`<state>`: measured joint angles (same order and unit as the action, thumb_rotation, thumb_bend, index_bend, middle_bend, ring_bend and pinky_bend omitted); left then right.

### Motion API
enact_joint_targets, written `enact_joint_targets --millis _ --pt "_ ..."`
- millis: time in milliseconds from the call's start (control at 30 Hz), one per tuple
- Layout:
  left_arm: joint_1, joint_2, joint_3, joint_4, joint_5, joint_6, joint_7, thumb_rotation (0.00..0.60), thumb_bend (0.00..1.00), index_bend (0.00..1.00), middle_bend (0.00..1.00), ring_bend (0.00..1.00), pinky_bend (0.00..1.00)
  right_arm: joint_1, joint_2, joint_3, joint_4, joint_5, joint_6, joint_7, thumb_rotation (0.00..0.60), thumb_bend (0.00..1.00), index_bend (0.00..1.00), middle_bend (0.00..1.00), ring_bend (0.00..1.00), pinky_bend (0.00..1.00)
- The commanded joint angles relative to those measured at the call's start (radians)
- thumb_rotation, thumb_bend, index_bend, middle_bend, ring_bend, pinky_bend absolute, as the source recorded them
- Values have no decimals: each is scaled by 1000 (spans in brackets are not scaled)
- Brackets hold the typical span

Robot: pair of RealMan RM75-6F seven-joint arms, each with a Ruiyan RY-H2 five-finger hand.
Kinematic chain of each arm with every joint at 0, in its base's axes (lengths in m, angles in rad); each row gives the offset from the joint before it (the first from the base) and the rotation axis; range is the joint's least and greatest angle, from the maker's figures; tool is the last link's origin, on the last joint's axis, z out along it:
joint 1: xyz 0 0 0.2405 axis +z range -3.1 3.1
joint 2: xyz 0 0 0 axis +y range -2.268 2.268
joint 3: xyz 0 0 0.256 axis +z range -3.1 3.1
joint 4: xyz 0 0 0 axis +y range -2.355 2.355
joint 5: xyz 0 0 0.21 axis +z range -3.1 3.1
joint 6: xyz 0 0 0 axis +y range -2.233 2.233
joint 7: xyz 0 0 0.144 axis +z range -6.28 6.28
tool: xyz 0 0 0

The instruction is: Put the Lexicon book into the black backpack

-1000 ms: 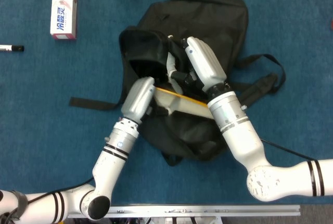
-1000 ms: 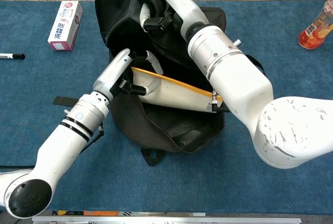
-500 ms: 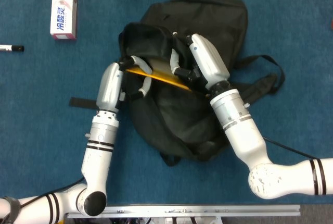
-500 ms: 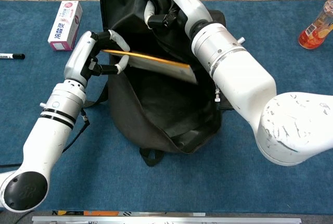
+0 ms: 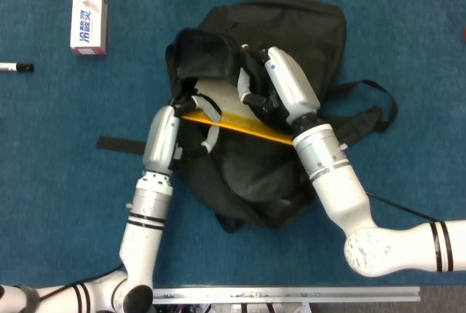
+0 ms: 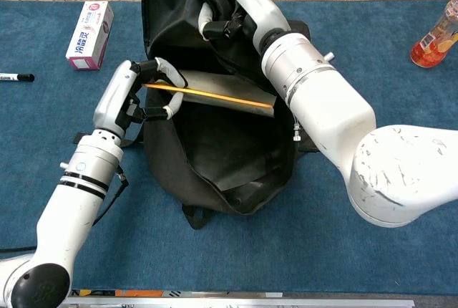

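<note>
The black backpack (image 6: 215, 172) lay on the blue table (image 6: 401, 265) w/ its mouth pulled wide, soft fabric sagging wherever nothing held it up. The right hand (image 6: 227, 14) was clenched on the upper flap of the opening, lifting it so the mouth stayed open. The Lexicon book (image 6: 215, 92) sat across that mouth, roughly level, yellow spine edge toward me, far end already under the flap and over the dark interior. The left hand (image 6: 139, 93) gripped its near-left end, fingers wrapped over top and bottom of the cover. My read: the book was stiff and fairly light, thin enough to flex little, w/ a smooth cover that could slide in the fingers if tilted steeply, so the end grip seemed right, since it left the leading edge free to go in first. The bag, being limp, would probably fold shut if the right hand let go. Room looked decent: the opening seemed wider than the book's length (hard to be sure at the right corner, hidden by the right forearm), and that corner near the rim was the likely snag. Well apart to the left were a toothpaste box (image 6: 89, 25) and a marker (image 6: 14, 77); an orange bottle (image 6: 435, 36) stood at far right, clear of the work.
</note>
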<state>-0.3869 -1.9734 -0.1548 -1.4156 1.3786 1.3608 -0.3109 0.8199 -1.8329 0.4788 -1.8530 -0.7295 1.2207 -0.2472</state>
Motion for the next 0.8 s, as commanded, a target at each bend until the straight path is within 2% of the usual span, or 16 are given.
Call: enact_joint_targets --millis 33,200,267,367,467,533,633,800 --pt "4 -32 12 35 7 -5 13 600 385 636 461 364 191 2 -4 0 3 2 1 2 600 721 553 542 516 815" --pt "1 -39 36 66 32 -14 46 600 385 633 451 359 190 2 -3 3 2 4 2 6 600 721 553 542 516 815" --pt "3 -29 57 71 45 -23 56 600 385 597 411 320 189 2 -2 3 0 5 0 8 600 721 553 542 517 814" --pt "0 -13 79 76 73 -30 71 600 384 483 291 211 164 2 0 2 0 5 -1 10 600 721 553 542 517 815" --pt "-6 3 93 74 101 -31 98 600 384 321 119 73 125 0 3 -1 1 6 -3 12 600 721 553 542 517 815" --pt "-11 12 101 75 117 -32 121 600 384 227 42 21 102 -1 4 -1 1 7 -5 17 600 720 553 542 517 815" --pt "-15 19 102 65 126 -35 152 600 374 107 0 0 85 -2 6 -3 -1 5 -7 20 600 720 553 542 517 815" --pt "-16 24 78 38 103 -43 212 600 321 5 0 0 44 -4 11 -3 -5 3 -9 25 600 721 553 542 521 815"
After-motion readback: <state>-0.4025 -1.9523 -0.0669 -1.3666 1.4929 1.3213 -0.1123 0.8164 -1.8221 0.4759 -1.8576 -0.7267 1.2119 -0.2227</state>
